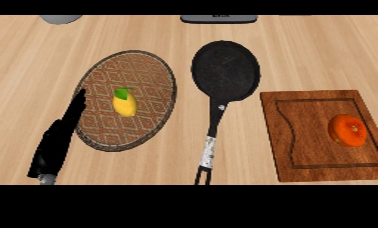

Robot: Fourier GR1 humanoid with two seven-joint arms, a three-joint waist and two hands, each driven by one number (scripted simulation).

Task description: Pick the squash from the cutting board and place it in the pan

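An orange, round squash [348,130] lies on the right part of the brown wooden cutting board [295,137] at the right of the counter. The black pan [226,69] sits in the middle, empty, its long handle [210,142] pointing toward the lower edge. My left hand [57,139] shows at the lower left, open with straight fingers pointing up, beside the left rim of a round patterned mat. It touches neither the squash nor the pan. My right hand does not show.
A round brown patterned mat [151,72] lies left of the pan with a yellow fruit with a green leaf [125,103] on it. A grey object [61,19] and a dark flat object [219,18] stand at the far edge.
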